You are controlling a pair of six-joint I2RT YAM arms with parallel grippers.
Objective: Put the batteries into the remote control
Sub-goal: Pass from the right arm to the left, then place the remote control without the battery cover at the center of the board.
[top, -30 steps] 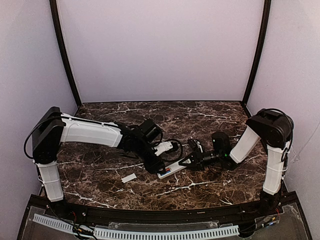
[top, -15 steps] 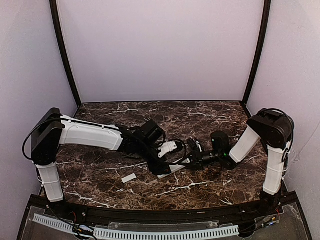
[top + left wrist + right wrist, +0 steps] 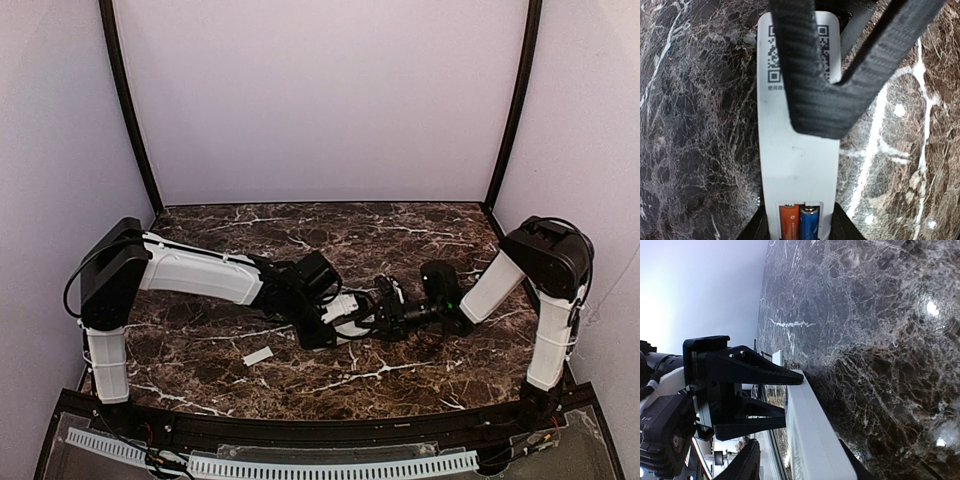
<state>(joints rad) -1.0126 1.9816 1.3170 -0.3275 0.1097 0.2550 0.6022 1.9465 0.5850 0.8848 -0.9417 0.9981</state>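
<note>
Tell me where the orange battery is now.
In the left wrist view, the orange battery lies in the open compartment of the remote control, at the picture's bottom, just left of the blue battery.

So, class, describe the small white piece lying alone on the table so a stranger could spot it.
On the dark marble table, look between the left forearm and the front edge. The cover piece lies there, untouched: a flat white sliver, much shorter than the remote control.

Soft even light, with glare spots on the glossy table point(image 3: 931, 308).
</note>
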